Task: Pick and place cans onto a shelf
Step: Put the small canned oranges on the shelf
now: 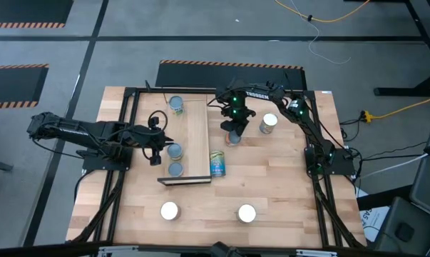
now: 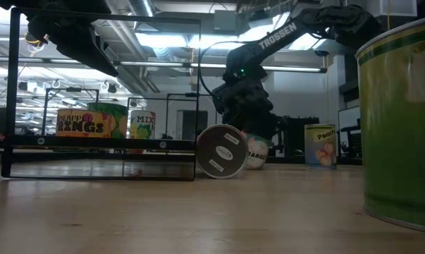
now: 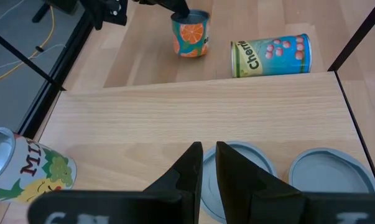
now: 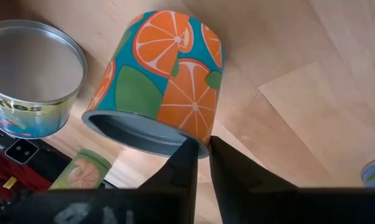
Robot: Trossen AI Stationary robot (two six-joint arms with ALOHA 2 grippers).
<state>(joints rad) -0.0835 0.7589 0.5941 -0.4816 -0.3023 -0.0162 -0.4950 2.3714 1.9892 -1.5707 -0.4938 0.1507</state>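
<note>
A: How many cans are on the shelf (image 1: 197,139) so far?

B: Three, going by the overhead view: one (image 1: 176,104) at its far end, and two (image 1: 174,150) (image 1: 176,169) side by side along the left edge near the dark end. All stand upright.

A: And off it?

B: Five, as far as I can count. A cherry can (image 1: 217,163) lies on its side just right of the shelf's dark end. An orange can (image 1: 234,137) is tilted a little to the right of the shelf's middle. A white-topped one (image 1: 269,123) stands farther right, and two more (image 1: 170,210) (image 1: 247,213) stand well past the dark end, toward the front of the table.

A: What are the arms doing?

B: The right gripper (image 4: 199,155) is at the orange can, fingers nearly together and pinching its upper rim, with the can tipped. I'd judge it is trying to get hold of that one. The left gripper (image 3: 209,168) hangs over the shelf's left edge, just above the two near cans, fingers almost touching and holding nothing.

A: So less than half done?

B: By my count, yes: three placed, five left.
</note>
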